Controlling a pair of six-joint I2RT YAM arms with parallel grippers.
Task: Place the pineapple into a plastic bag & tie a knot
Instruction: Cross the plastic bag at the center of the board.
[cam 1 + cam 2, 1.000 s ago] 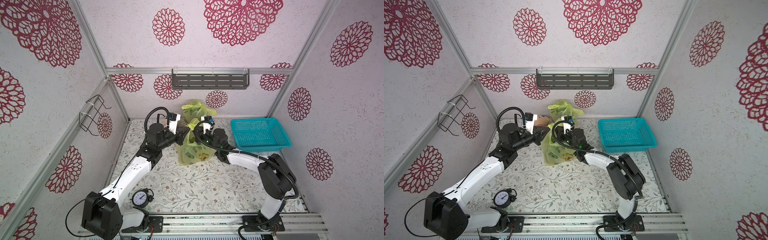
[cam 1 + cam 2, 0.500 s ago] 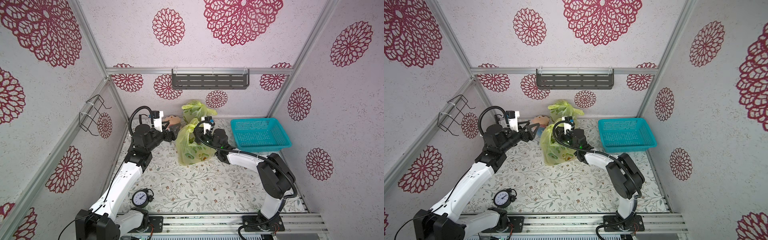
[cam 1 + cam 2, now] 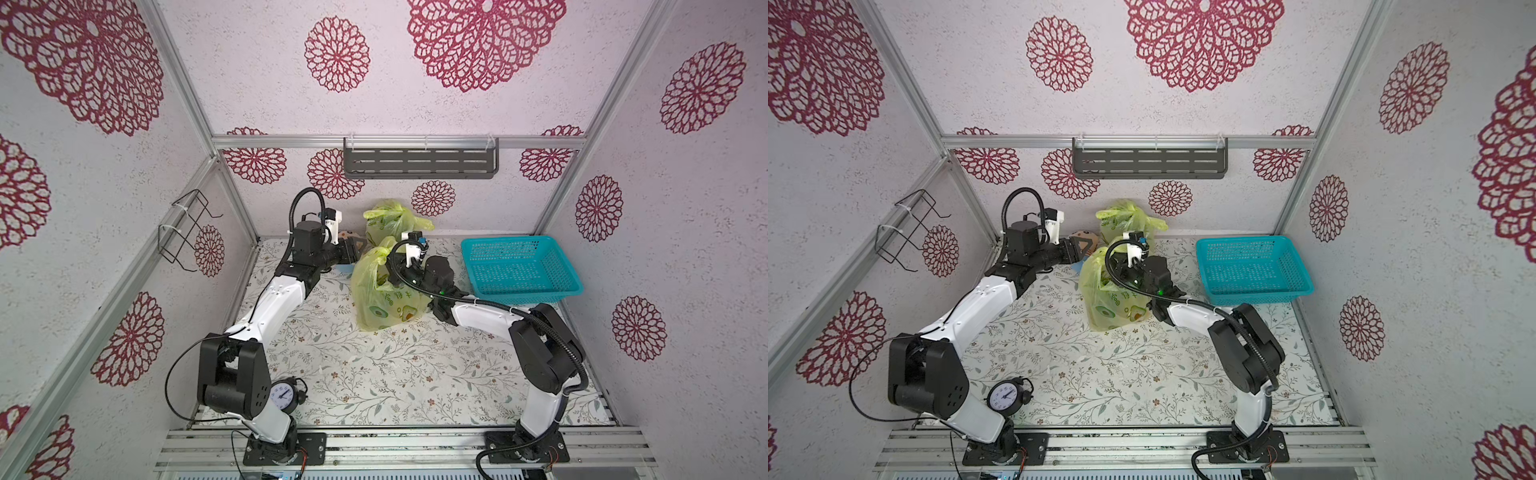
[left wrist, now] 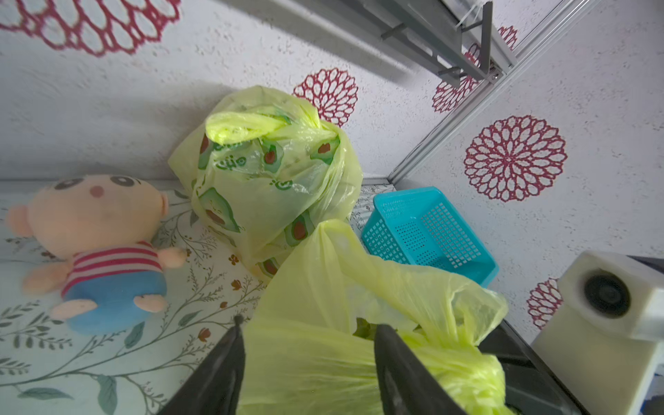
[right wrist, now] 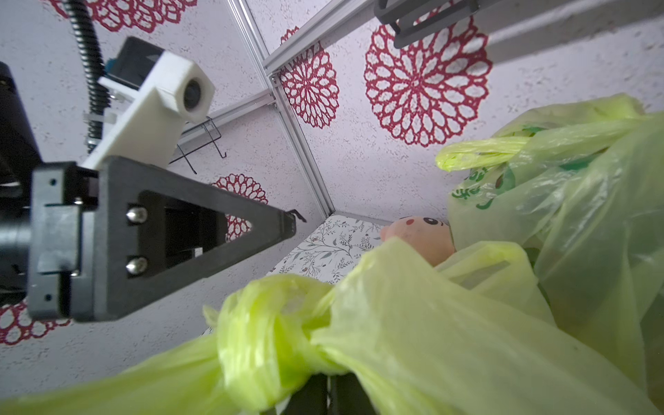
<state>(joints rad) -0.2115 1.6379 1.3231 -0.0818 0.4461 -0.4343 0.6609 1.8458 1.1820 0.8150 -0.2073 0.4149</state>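
In both top views the plastic bag [image 3: 384, 291] stands upright, the pineapple, I judge, hidden inside. The left wrist view shows the left gripper [image 4: 309, 323] spread, empty. The right wrist view shows a knot [image 5: 273, 334] formed; the right gripper [image 5: 328, 393], pressed together and cut off, seems to pinch the bag; perhaps only tightening remains.

table [image 3: 374, 374]: bag [image 3: 380, 303], basket [image 3: 528, 297], doll [image 4: 104, 248]

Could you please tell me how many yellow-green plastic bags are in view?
2. The front bag stands beside the teal basket; the back bag sits behind it, farther from the robot. None seems hidden.
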